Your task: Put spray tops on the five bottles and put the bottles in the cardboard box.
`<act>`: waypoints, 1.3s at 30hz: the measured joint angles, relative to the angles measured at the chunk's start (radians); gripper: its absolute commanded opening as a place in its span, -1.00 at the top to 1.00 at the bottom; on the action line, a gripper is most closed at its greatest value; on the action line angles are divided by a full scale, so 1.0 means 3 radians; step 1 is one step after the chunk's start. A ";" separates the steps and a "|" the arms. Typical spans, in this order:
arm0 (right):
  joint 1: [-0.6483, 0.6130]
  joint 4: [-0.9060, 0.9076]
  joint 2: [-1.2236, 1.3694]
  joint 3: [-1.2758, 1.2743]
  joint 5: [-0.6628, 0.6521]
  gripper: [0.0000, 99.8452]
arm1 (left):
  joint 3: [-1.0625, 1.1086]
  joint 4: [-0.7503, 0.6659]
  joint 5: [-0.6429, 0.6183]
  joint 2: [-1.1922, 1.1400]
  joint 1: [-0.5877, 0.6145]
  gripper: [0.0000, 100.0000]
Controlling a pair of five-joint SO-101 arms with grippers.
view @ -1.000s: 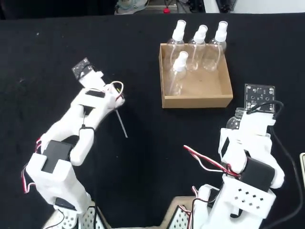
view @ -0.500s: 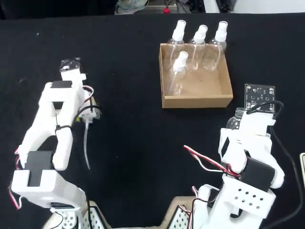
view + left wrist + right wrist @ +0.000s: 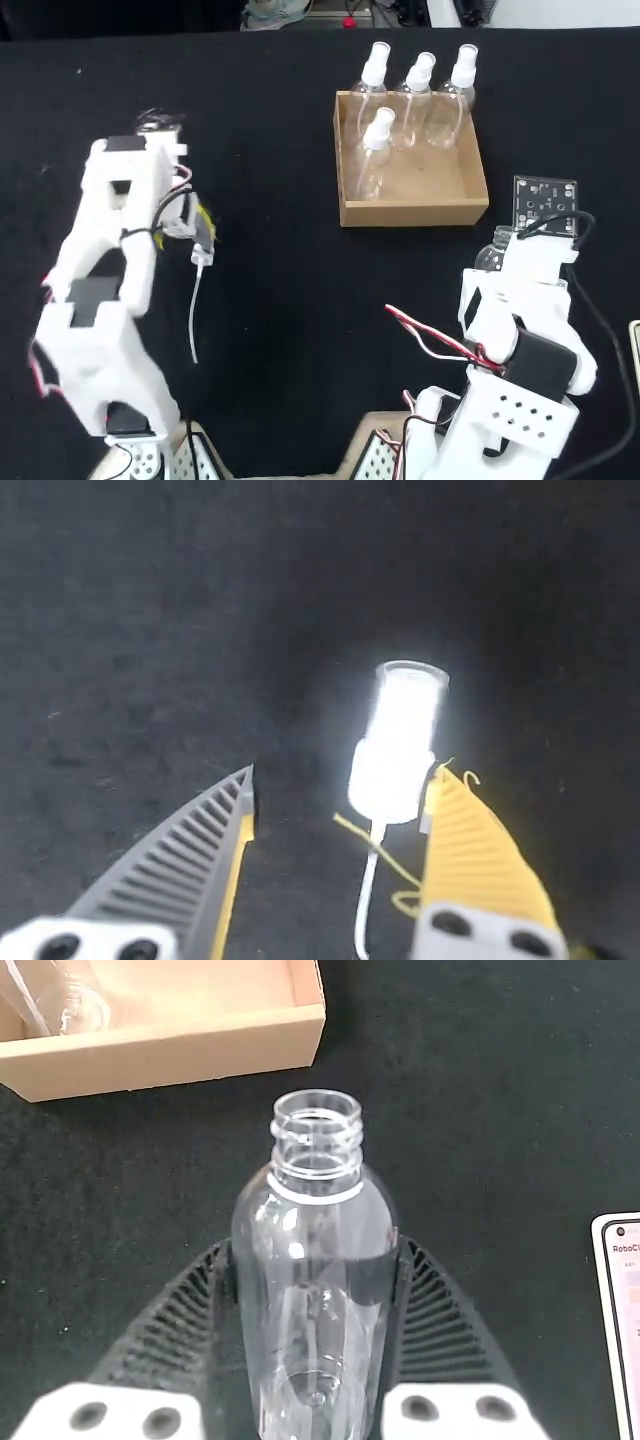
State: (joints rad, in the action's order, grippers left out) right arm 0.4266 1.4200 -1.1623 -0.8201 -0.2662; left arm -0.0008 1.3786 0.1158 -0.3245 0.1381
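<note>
A white spray top (image 3: 398,745) with a long thin tube (image 3: 194,320) lies on the black table. My left gripper (image 3: 342,777) is open around it, and the top sits against the yellow finger (image 3: 470,850). In the high view this gripper (image 3: 200,240) is at the table's left side. My right gripper (image 3: 315,1248) is shut on a clear bottle (image 3: 315,1260) that stands upright with a bare threaded neck, just in front of the cardboard box (image 3: 170,1055). The cardboard box (image 3: 412,213) holds several clear bottles with spray tops (image 3: 378,125).
A white card or phone (image 3: 620,1300) lies at the right edge of the table beside the right arm. Open black table stretches between the two arms and in front of the box. Red and white cables (image 3: 430,340) hang off the right arm.
My left arm swung left and toward the near side, away from the box, taking the spray top along; its tube now points toward the front edge. The right arm and bottle stayed still.
</note>
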 measured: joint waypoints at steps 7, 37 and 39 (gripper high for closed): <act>0.0000 0.0000 0.0000 0.0000 0.0000 0.84 | -0.1181 0.0783 0.0399 -0.0823 -0.0235 0.49; -0.0783 -0.0230 0.0000 0.0000 0.0251 0.84 | -0.1550 0.1212 0.0399 -0.0113 -0.0230 0.94; -0.1115 -0.0394 0.0000 0.0000 0.0378 0.84 | -0.1493 0.1212 0.0256 0.0286 -0.0220 0.94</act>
State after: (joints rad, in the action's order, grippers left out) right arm 0.0921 1.3019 -1.1623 -0.8201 -0.1527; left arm -0.4488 1.7423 0.1926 -0.2386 0.0721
